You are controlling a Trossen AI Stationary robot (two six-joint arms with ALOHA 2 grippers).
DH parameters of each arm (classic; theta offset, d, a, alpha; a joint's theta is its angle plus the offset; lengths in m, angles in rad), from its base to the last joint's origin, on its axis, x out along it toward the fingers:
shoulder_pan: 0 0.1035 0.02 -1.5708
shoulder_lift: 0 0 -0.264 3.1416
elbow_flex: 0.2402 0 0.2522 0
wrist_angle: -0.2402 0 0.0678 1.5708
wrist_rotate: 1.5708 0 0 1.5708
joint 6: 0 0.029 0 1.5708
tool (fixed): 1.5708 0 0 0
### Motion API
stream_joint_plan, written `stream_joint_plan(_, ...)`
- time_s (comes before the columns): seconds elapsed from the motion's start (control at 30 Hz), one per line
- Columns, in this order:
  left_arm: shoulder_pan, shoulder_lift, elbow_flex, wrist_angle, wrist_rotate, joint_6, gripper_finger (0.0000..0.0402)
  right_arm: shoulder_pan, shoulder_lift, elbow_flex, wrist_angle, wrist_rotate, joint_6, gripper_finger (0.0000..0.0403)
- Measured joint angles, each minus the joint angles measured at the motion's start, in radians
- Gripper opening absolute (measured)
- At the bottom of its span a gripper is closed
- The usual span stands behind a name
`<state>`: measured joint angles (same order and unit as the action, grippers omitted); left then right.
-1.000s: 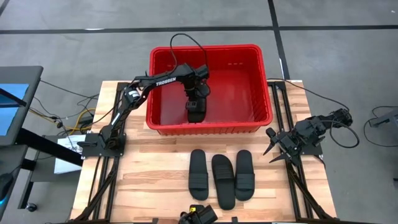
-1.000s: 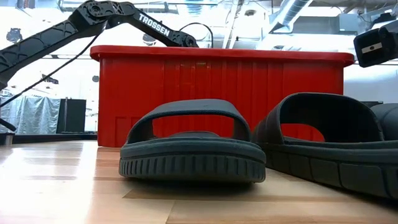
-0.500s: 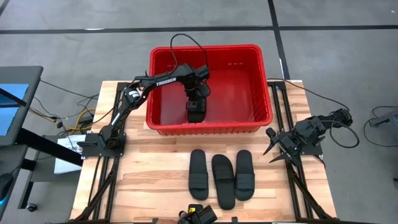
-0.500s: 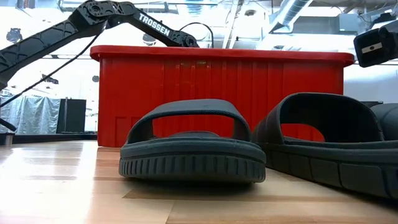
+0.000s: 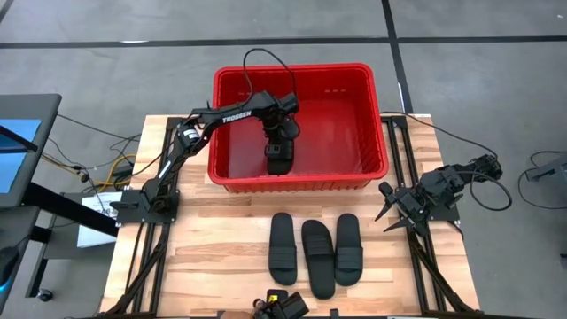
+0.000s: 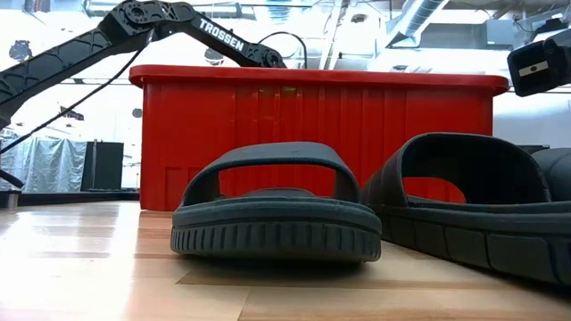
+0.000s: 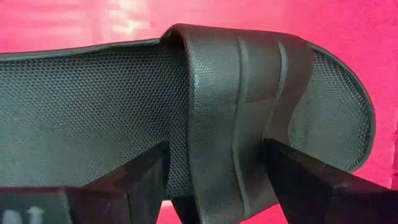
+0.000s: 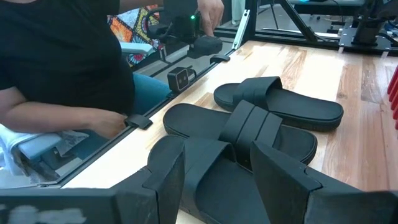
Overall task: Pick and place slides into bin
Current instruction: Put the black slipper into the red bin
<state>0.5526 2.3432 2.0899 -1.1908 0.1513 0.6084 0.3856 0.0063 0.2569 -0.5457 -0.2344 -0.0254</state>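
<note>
Your left tool is down inside the red bin, near the bin's 6 o'clock wall, and it is letting go of one black slide. In the left wrist view you can see its two dark fingers sitting on each side of the slide's wide ribbed strap, part open, with the red of the bin all around. In the high view this slide is mostly hidden under the tool, so you cannot tell if it touches the bin floor. The bin sits at the 12 o'clock end of the wooden counter. The other three slides lie on the counter at 6 o'clock from the bin, side by side and very close, with their long sides running from 12 to 6 o'clock. The middle one sits a bit lower toward 6 o'clock than the two beside it. Your right tool waits at the 3 o'clock edge of the counter, well apart from the slides, with its fingers part open and holding nothing. In the right wrist view a person in a dark shirt sits past the counter's edge.
</note>
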Motion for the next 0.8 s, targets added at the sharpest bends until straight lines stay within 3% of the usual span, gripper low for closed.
stream_joint_plan(0.8, 0.001, 0.000, 0.000, -0.004, -0.002, 0.018, 0.0247, 0.000, 0.000, 0.000, 0.000, 0.000, 0.000, 0.0173)
